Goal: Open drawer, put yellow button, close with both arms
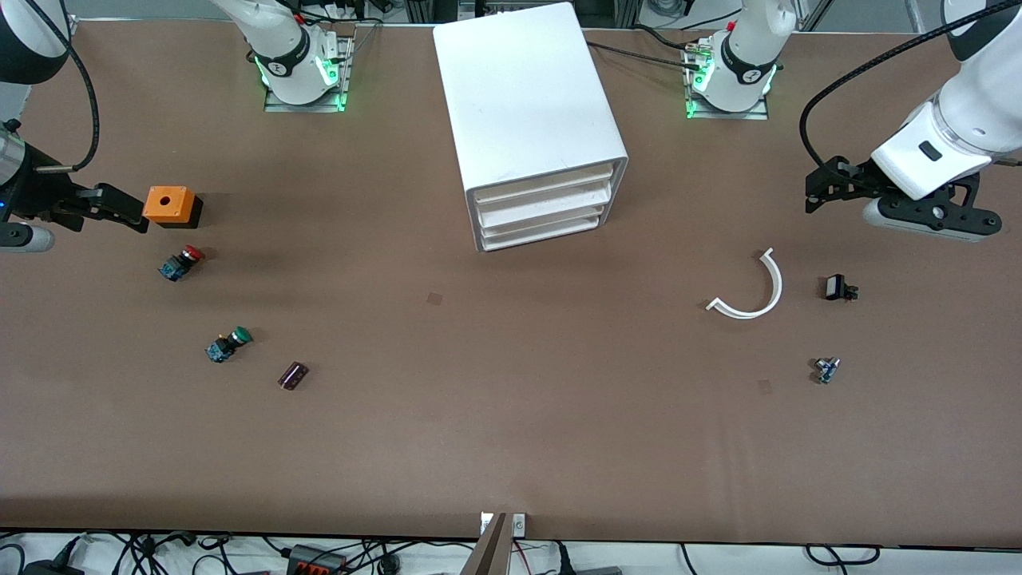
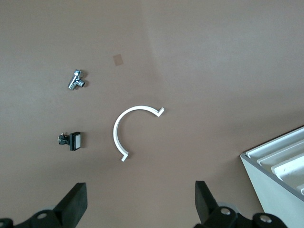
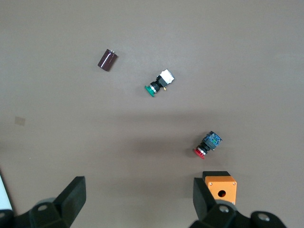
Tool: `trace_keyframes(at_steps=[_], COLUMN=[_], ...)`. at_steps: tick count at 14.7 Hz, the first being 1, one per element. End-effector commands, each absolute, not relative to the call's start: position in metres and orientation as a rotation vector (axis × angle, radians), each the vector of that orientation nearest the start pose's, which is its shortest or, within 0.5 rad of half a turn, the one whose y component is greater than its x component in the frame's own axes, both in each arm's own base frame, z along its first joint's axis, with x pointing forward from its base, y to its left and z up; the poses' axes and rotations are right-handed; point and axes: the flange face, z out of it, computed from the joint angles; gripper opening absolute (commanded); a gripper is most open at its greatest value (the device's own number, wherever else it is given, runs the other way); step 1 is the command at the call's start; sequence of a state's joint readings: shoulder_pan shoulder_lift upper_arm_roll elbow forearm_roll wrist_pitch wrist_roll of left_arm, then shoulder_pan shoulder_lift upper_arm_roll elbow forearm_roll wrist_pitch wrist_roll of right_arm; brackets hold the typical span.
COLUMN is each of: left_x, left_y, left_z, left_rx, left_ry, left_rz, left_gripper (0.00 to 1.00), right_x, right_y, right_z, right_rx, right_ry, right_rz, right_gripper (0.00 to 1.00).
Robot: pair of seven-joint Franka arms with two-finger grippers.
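You are looking at the drawer (image 1: pixel 547 185) sitting flush in its cabinet (image 1: pixel 523 96), like the two below it, at the middle of the table (image 1: pixel 511 431) close to the arm bases. No yellow button is showing in any view, so you cannot tell where it is. Only a red button (image 1: pixel 182 262) and a green button (image 1: pixel 228 344) are lying toward the right arm's end, the green one nearer the front camera.

The right pincer (image 3: pixel 138 183) is hovering wide over that end, one finger high above an orange box (image 1: pixel 169 205). The left pincer (image 2: pixel 140 187) is hanging wide over the left arm's end, above a white arc (image 1: pixel 750 291).

You are risking a wrong pick: the orange box or red cap could pass for yellow. That finger is too high to nudge the box. The cabinet is looking light, so pulling the drawer unbraced may drag the whole thing.
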State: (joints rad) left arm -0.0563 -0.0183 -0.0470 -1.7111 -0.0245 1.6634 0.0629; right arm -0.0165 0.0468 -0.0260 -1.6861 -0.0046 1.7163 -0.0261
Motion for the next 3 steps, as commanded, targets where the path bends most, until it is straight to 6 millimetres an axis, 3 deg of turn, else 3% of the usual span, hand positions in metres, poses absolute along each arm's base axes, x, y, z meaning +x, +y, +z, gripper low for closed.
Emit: trace_keyframes(at_steps=[1, 3], left_x=[0.5404, 0.5404], left_y=[-0.0583, -0.0583], left_z=[0.584, 0.584], left_rx=[-3.156, -3.156], left_ry=[0.275, 0.275], left_rz=[0.044, 0.044], left_gripper=[1.0, 1.0], right_x=[0.5716, 0.5716], right_y=[-0.0233, -0.0234], right_z=[0.559, 0.559], right_rx=[-3.159, -3.16], right_ry=[0.01, 0.01], right_rz=[0.013, 0.013], right_gripper=[1.0, 1.0])
